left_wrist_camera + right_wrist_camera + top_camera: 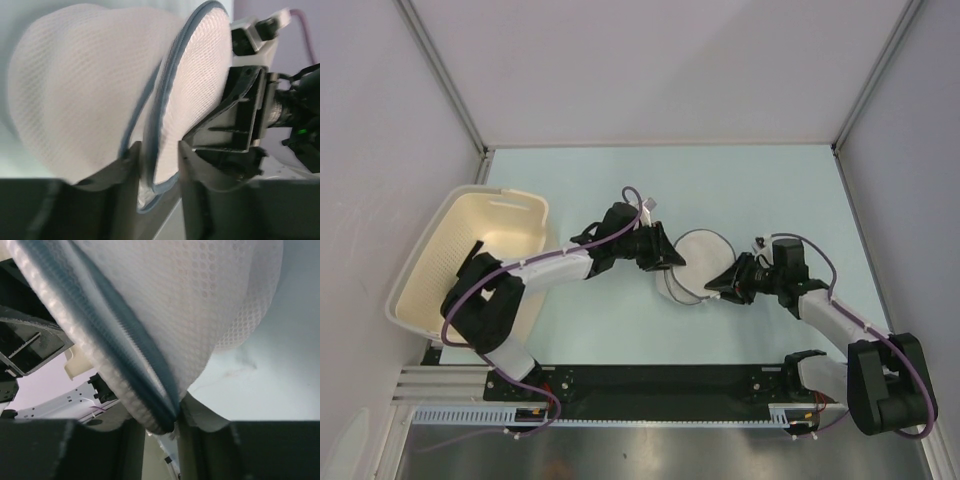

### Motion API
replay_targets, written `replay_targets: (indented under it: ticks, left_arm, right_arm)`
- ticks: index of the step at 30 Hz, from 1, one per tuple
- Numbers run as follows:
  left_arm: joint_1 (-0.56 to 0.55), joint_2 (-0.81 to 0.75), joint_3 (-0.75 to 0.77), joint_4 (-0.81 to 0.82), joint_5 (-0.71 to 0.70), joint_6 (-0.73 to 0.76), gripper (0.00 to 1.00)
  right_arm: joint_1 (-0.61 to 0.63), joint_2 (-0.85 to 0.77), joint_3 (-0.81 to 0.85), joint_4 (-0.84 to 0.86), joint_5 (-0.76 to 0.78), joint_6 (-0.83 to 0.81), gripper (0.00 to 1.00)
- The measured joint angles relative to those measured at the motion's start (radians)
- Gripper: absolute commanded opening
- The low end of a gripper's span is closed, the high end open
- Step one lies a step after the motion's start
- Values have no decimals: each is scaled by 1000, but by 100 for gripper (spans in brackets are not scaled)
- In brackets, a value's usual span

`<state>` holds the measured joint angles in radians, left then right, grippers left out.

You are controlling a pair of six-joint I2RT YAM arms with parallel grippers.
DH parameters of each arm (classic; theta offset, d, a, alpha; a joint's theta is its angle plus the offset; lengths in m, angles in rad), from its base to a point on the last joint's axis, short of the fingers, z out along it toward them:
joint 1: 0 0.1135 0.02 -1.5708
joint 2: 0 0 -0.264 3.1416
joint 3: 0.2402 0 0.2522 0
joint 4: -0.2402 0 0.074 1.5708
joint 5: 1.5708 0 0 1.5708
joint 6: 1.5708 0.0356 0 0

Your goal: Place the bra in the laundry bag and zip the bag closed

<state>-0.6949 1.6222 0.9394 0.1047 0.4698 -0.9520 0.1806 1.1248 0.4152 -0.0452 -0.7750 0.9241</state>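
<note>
The laundry bag (698, 262) is a round white mesh pouch with a grey-blue zipper rim, between both grippers above the table's middle. My left gripper (672, 258) grips its left edge. In the left wrist view the rim runs between the jaws of the left gripper (156, 150) and the bag (75, 90) bulges beyond. My right gripper (718, 288) is closing on the near right edge. In the right wrist view the right gripper (162, 420) is closing on the zipper rim of the bag (200, 300). The bra is not visible on its own; I cannot tell whether it is inside.
A large cream plastic basket (420, 262) with slotted sides stands at the left, with the left arm reaching over it. The pale table (770, 190) is walled in by white panels at the back and sides. The arm bases sit on the black rail at the near edge.
</note>
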Motion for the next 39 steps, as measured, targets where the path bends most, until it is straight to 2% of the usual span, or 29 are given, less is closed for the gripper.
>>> replay_targets:
  ticks: [1,4,10,13,17,21,25,32,39]
  left_arm:
    - [1,-6,5,-34,-8,20,51]
    - [0,-43,45,-163,-73,120,54]
    - [-48,-246,102,-346,-295,323,57]
    - [-131,-355,96,-372,-382,386,53]
    - [-302,-441,11,-313,-442,428,48]
    - [-406,-402,-68,-267,-482,430,48]
    - [-459,-319,-78,-232,-534,429,48]
    - [-495,-162,-20,-193,-625,402,50]
    - [-504,-84,23,-182,-697,365,50]
  right_arm:
    - [2,4,1,3,0,3,26]
    - [20,23,22,-23,0,15,18]
    - [46,35,86,-87,6,61,16]
    - [53,39,120,-132,15,92,16]
    - [66,40,158,-189,49,153,17]
    - [82,15,159,-226,100,253,17]
    - [100,-34,159,-249,155,349,17]
    - [112,-81,158,-274,215,459,17]
    - [120,-119,155,-291,256,517,17]
